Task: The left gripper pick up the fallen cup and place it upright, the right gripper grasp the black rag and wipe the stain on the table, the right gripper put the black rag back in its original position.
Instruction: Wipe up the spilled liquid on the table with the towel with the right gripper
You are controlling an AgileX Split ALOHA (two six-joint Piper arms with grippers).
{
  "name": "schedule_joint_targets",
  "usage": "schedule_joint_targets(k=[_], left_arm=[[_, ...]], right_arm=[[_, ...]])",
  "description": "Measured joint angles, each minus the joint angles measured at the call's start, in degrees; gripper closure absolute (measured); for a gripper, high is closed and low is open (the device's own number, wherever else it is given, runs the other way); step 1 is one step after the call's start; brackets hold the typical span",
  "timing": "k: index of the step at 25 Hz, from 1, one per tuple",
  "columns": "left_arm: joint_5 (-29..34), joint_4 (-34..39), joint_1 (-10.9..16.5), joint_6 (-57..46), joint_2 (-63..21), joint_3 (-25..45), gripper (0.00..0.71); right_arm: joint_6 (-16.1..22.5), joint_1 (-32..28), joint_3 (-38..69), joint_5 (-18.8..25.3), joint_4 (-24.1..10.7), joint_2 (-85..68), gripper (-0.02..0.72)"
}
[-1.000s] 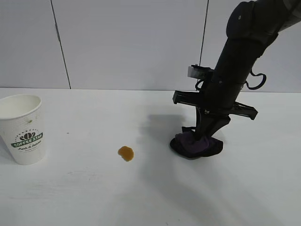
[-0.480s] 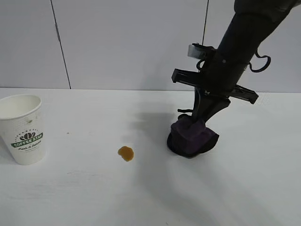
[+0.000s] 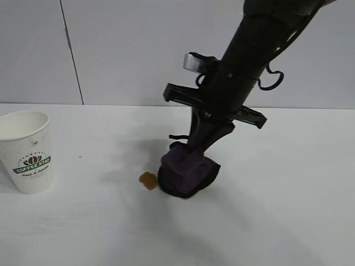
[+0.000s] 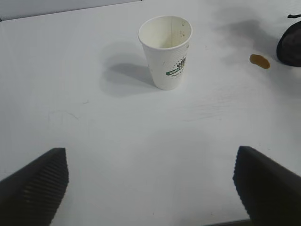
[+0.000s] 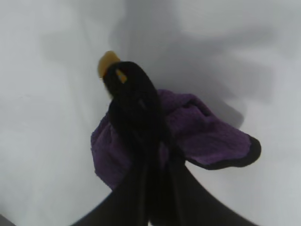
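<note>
Right gripper clamped on black rag, rag edge touching stain; cup well apart.

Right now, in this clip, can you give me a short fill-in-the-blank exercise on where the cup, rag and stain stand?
1. The cup stands ____ on the table.
2. The right gripper is shut on the black ____.
3. The black rag sits right beside the brown ____.
4. The left gripper, facing the cup, holds its fingers ____.

Missing words: upright; rag; stain; open
</note>
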Motion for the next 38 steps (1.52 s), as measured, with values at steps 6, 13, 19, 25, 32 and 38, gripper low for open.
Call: schedule_joint_targets(k=[6,13,19,25,32,38], left_arm=[[0.0,0.0,0.0,0.0,0.0,0.0,0.023],[0.0,0.0,0.0,0.0,0.0,0.0,0.023],[0.0,0.0,0.0,0.0,0.0,0.0,0.023],[0.0,-0.1,0.0,0.0,0.0,0.0,0.023],[0.0,-0.1,0.0,0.0,0.0,0.0,0.023],[0.0,-0.1,0.0,0.0,0.0,0.0,0.023]], right_arm=[[0.0,4.7,0.0,-4.6,2.4,0.0,0.663],[0.0,7.6,0.0,-11.7,3.5,0.0,0.663],[0.3,8.2,0.0,-12.4,3.4,2.9,0.663],[0.9,8.2,0.0,-12.1,2.5,5.0,0.663],[1.5,8.2,0.0,-11.7,2.0,5.0,0.663],[1.5,8.2,0.0,-10.7,1.6,5.0,0.663]])
